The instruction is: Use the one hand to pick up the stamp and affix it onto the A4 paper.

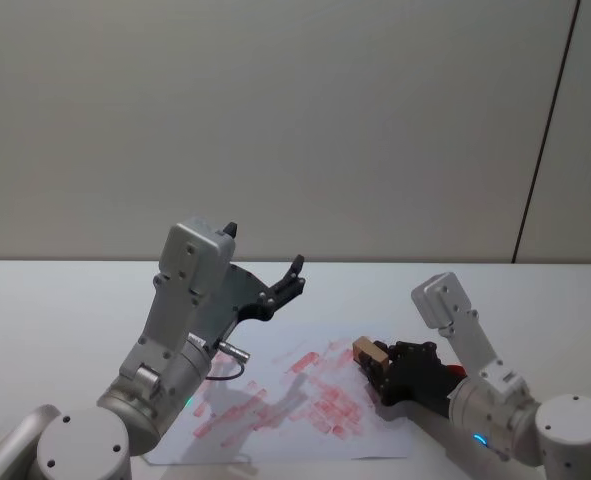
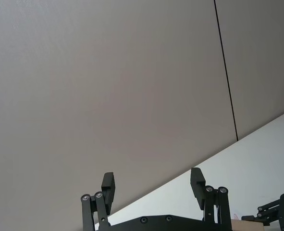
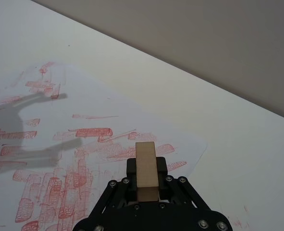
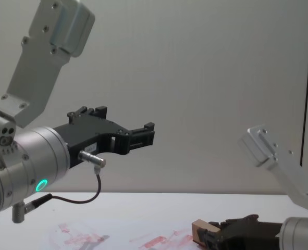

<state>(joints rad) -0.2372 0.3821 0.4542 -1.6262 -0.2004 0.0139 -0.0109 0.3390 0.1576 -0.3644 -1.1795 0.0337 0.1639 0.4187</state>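
stamp [image 3: 145, 166] — base buried in right end effector [image 1: 375, 364]

Soft even light, sharp focus, grey shadows across the A4 paper [image 3: 108, 96]

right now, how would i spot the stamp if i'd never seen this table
Find the white A4 paper smeared with red ink on the table. At its right edge the right gripper lies low, shut on the stamp: a small tan wooden block poking out between black jaws. The left gripper, raised and open, holds nothing.
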